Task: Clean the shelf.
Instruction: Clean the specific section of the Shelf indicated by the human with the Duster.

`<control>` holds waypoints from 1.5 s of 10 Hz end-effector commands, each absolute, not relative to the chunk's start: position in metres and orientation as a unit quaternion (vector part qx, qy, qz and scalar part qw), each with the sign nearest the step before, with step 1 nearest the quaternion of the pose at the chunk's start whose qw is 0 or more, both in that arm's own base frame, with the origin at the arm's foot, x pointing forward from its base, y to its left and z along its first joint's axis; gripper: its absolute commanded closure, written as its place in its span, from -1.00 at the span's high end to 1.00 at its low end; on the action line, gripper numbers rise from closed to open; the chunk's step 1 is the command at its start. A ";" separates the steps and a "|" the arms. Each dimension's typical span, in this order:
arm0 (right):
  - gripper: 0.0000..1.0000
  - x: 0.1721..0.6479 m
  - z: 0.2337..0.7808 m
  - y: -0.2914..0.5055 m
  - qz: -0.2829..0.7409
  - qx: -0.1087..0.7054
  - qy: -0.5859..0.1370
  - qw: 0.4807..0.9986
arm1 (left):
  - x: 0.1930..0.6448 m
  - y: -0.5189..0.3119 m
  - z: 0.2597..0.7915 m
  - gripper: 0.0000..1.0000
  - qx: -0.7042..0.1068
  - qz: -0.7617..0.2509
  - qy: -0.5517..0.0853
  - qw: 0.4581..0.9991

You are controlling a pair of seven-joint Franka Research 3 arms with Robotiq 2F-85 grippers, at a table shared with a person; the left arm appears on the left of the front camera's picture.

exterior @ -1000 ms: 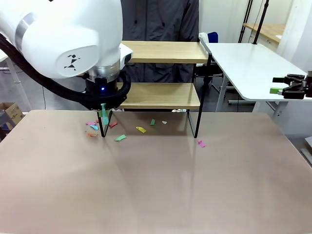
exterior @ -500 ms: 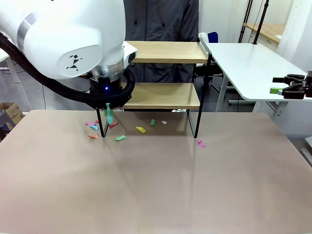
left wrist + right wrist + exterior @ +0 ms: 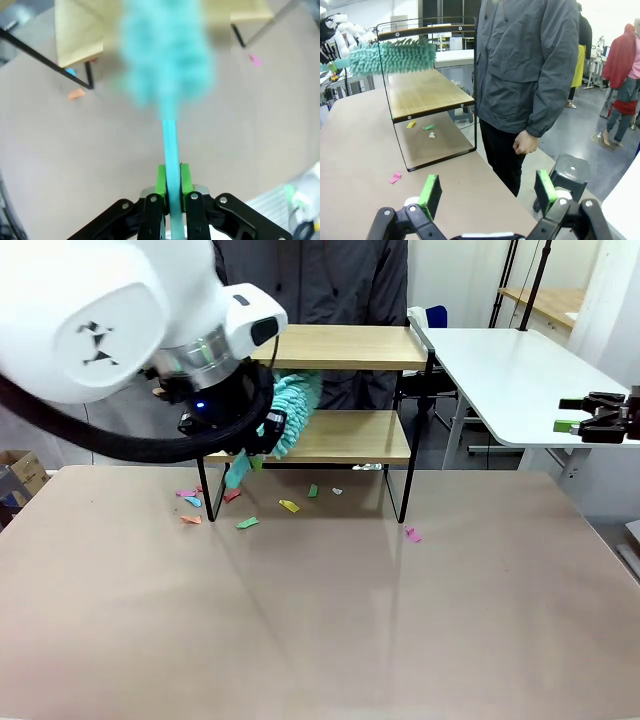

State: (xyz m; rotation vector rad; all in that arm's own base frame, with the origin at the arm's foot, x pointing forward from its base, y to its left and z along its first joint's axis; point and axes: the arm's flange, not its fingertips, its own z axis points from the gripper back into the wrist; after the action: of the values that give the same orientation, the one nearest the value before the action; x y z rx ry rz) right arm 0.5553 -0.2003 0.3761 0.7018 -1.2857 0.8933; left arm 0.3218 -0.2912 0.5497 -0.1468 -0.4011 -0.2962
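Note:
The shelf (image 3: 340, 436) stands at the table's far side, two light wooden boards on a thin black frame. My left gripper (image 3: 171, 182) is shut on the teal handle of a fluffy teal duster (image 3: 287, 412). The duster's head hangs between the two boards, over the left end of the lower board (image 3: 422, 90), and looks blurred in the left wrist view. From the right wrist view the duster (image 3: 390, 57) sits just under the top board. My right gripper (image 3: 487, 192) stands open and holds nothing, far off at the right (image 3: 590, 421).
Several coloured paper scraps (image 3: 288, 506) lie on the table under and in front of the shelf, and a pink scrap (image 3: 412, 534) lies by its right leg. A person in a grey jacket (image 3: 530, 75) stands behind the shelf. A white side table (image 3: 510, 365) is at the right.
My left arm has risen and turned its wrist, swinging the duster's head into sight between the shelf's boards; before, just the handle tip hung below the wrist. The right arm has stayed still.

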 end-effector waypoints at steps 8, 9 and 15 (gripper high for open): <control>1.00 0.555 0.378 -0.198 0.396 0.308 -0.566 0.654 | 0.259 -0.163 0.558 -0.74 -0.008 -0.475 0.034 0.879; 1.00 0.555 0.378 -0.198 0.396 0.308 -0.566 0.654 | 0.253 -0.163 0.556 -0.74 0.000 -0.479 0.040 0.877; 1.00 0.555 0.378 -0.198 0.396 0.308 -0.566 0.654 | 0.254 -0.163 0.548 -0.74 -0.016 -0.459 0.047 0.887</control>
State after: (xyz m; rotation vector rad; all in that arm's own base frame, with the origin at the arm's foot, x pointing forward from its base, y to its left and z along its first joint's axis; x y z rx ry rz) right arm 0.5553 -0.2002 0.3760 0.7021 -1.2856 0.8932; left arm 0.2534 -0.1645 0.5476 -0.0187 0.1029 -0.9573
